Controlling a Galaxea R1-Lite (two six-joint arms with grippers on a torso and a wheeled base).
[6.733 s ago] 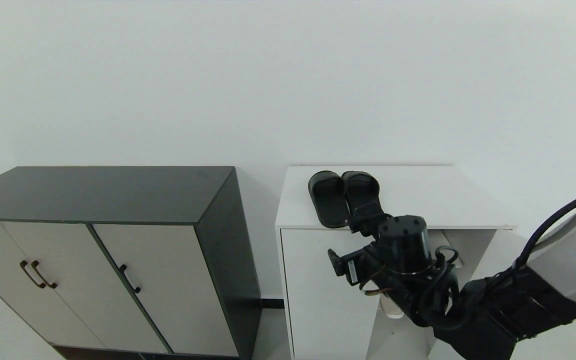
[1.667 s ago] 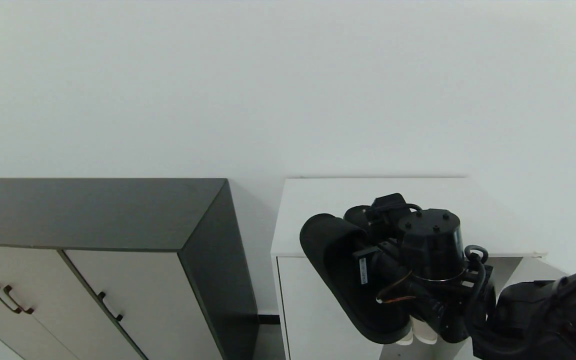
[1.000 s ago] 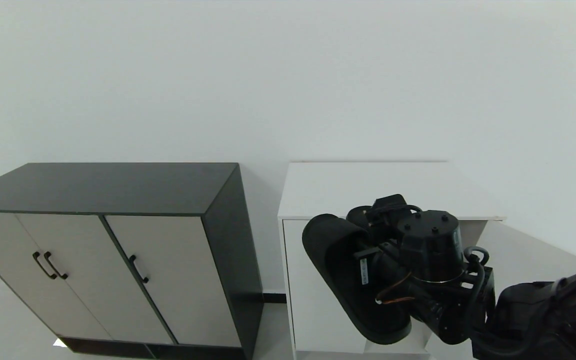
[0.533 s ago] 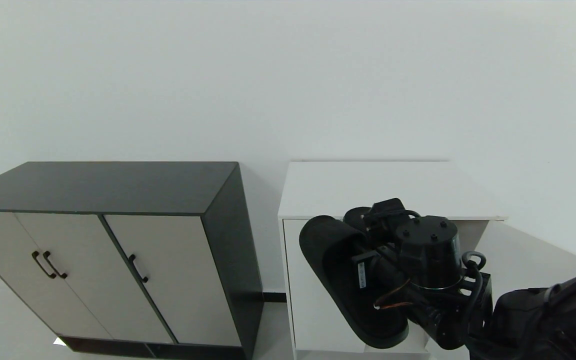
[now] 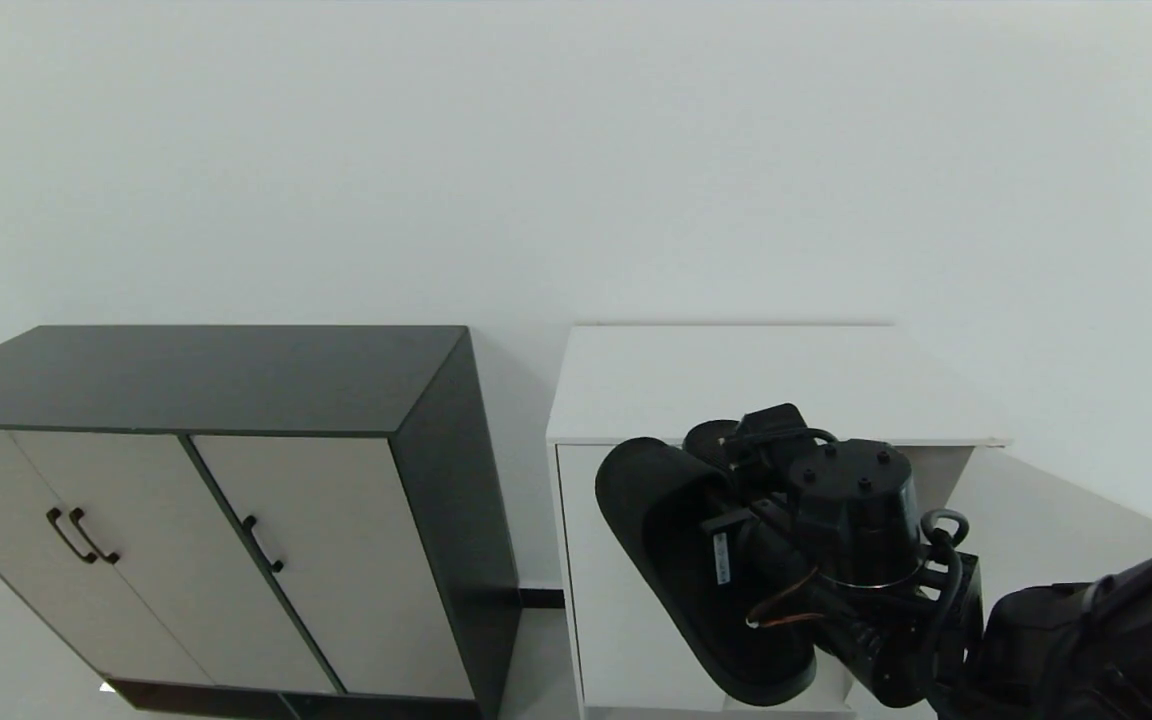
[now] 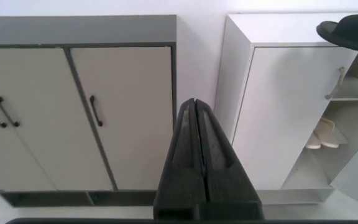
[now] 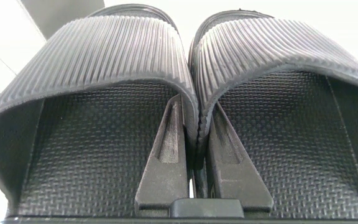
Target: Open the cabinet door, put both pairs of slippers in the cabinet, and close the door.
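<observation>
A pair of black slippers (image 5: 676, 560) hangs in the air in front of the white cabinet (image 5: 736, 375), soles facing left in the head view. My right gripper (image 7: 194, 162) is shut on the slippers' two inner side walls (image 7: 191, 106), pinching them together. My left gripper (image 6: 195, 107) is shut with nothing in it. It is held low in front of the gap between the two cabinets. The dark-topped cabinet (image 5: 196, 375) on the left has its pale doors (image 6: 129, 112) closed. A white pair of slippers (image 6: 325, 134) lies on a shelf in the white cabinet's open right side.
The white cabinet has a closed-looking front panel (image 6: 291, 112) with a handle (image 6: 336, 84) at its right edge. The dark cabinet's doors carry black handles (image 5: 262, 545). A plain white wall stands behind both cabinets. Pale floor lies in front.
The black slippers, earlier lying on the white cabinet's top, now hang in my right gripper. Over the last second they sank slightly. The head view itself has shifted.
</observation>
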